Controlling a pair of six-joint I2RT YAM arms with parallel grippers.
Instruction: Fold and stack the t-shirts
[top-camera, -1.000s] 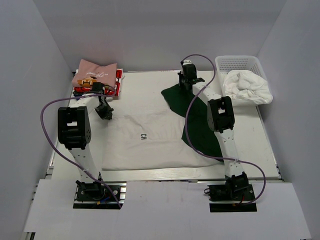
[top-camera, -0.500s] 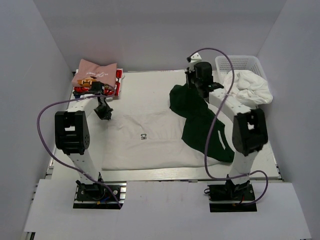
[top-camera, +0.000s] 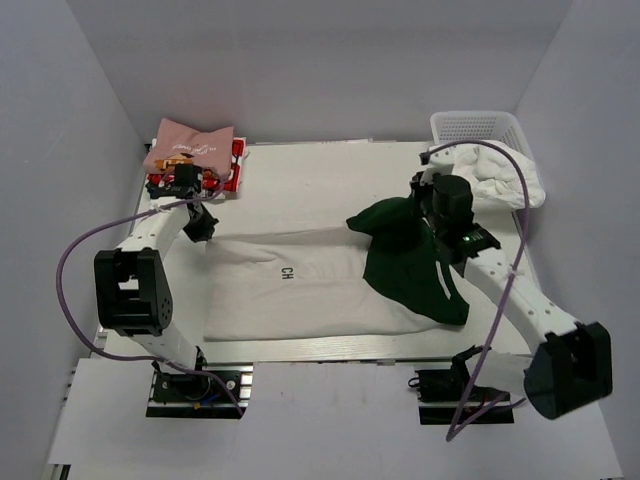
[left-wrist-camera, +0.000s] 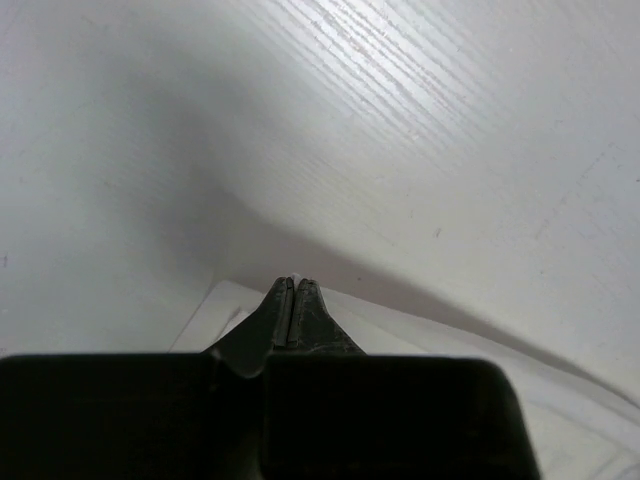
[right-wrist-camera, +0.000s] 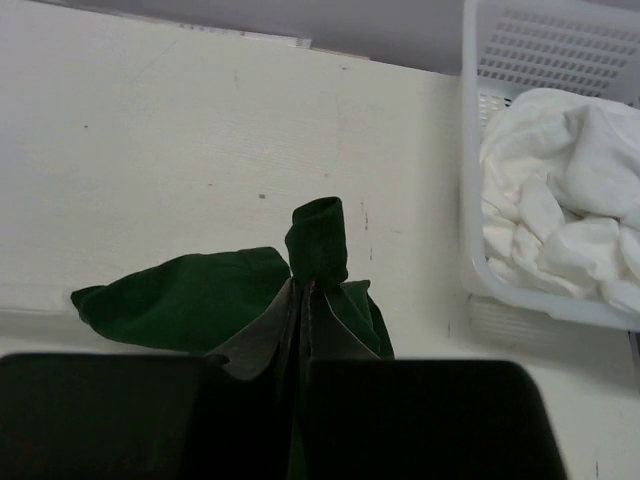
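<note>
Several small folded shirts (top-camera: 190, 150) already sit stacked at the far-left corner of the table (top-camera: 300, 180). The off-white shirt (top-camera: 290, 290) lies spread mid-table, only partly folded. The right gripper (right-wrist-camera: 303, 285) is clamped on its green sleeve (right-wrist-camera: 180, 300). The left gripper (left-wrist-camera: 292, 287) is closed, seemingly pinching the shirt's pale far edge. Crumpled white laundry (top-camera: 500, 170) waits in the basket (top-camera: 480, 122).
</note>
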